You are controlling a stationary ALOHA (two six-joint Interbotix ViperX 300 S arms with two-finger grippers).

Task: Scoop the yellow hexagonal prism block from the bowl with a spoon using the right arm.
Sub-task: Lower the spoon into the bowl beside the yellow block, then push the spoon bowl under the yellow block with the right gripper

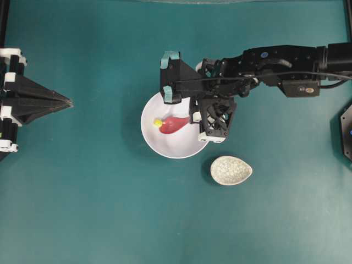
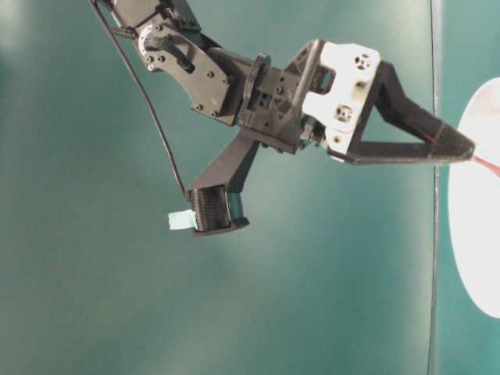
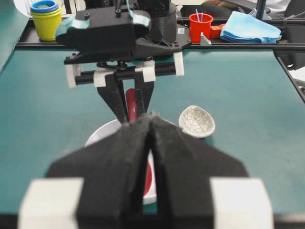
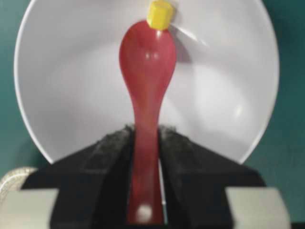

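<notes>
surface: teal table mat (image 1: 82, 209) | right edge: stacked cups (image 3: 46, 19), red cup (image 3: 200, 27), blue cloth (image 3: 250, 28)

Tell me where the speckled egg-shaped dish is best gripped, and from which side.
Grip the speckled dish by its rim, coming from above, probably at the pointed end, which faces away from the white bowl. It sits upright on the table, apart from the bowl, and its low curved wall leaves the thin rim as the only edge a tool could pinch.
</notes>
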